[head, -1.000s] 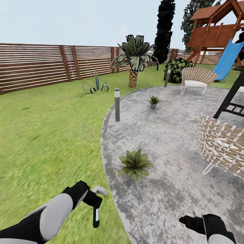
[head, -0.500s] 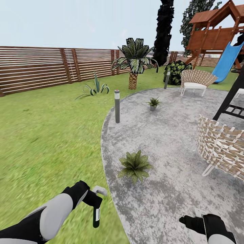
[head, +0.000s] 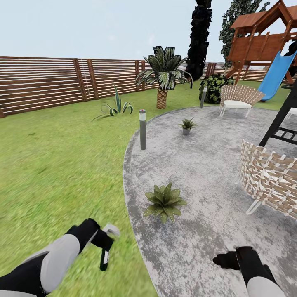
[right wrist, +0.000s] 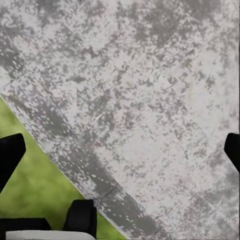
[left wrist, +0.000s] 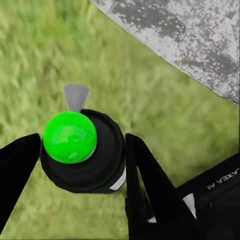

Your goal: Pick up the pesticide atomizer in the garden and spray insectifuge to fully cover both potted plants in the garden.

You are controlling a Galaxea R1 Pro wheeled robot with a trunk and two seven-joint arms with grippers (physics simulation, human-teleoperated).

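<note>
Two plants: the near potted plant (head: pixel 164 201), a rosette of pointed green leaves, sat on the near left part of the stone patio (head: pixel 206 165); the far potted plant (head: pixel 187 125), in a small grey pot, stood farther back on the same patio.
Atomizer: the pesticide atomizer (head: pixel 104 255) hung over the lawn (head: pixel 53 165) at near left, just off the patio's edge, body pointing down and grey nozzle head on top.
Left gripper: the left gripper (left wrist: pixel 82 160) pinched the atomizer, a black finger on each side of its dark body; a bright green round cap and a grey trigger tab showed at its end.
Right gripper: the right gripper (head: pixel 225 260) hovered low over the patio at near right; in its wrist view the black fingers (right wrist: pixel 10 155) stood wide apart with only speckled stone and a strip of grass between them.
Surroundings: a grey bollard lamp (head: pixel 142 128) stood at the patio's left edge, between the two plants in depth; a wicker chair (head: pixel 270 177) sat at right, a brown slatted fence (head: pixel 62 82) ran along the far side.
</note>
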